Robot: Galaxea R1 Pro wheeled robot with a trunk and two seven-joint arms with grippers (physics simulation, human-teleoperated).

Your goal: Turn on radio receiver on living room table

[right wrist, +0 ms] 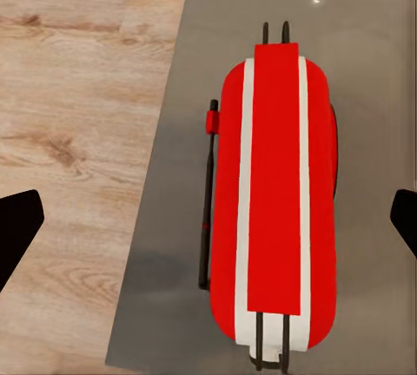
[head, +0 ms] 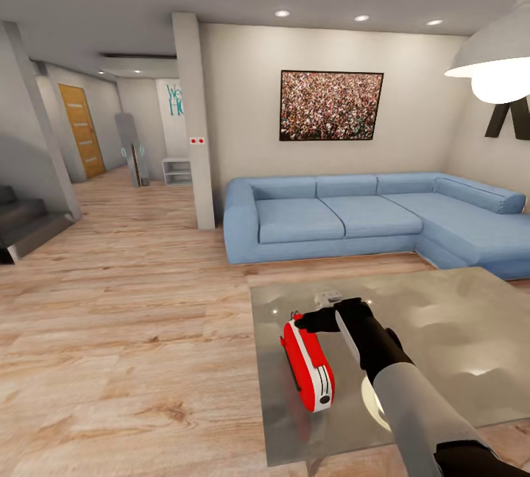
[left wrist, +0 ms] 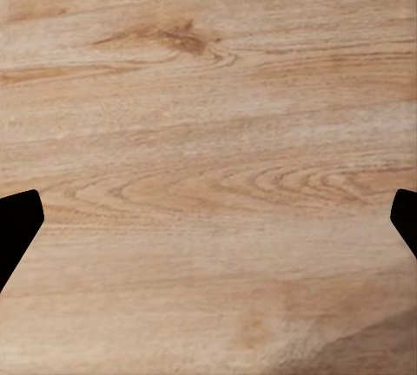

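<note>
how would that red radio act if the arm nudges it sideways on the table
The radio stands on a narrow edge, so it would probably tip over. The glossy table looks slick, so it may slide first. It sits close to the table edge and might fall off.

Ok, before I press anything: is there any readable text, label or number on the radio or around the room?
Radio receiver: no lettering legible on the red and white casing facing the right wrist camera.
Far hallway wall sign: teal letters, cut off by the pillar, roughly "We" over "H"; rest unreadable.
Right wall, behind the lamp: a large black shape, perhaps an "A"; cannot tell.
</note>
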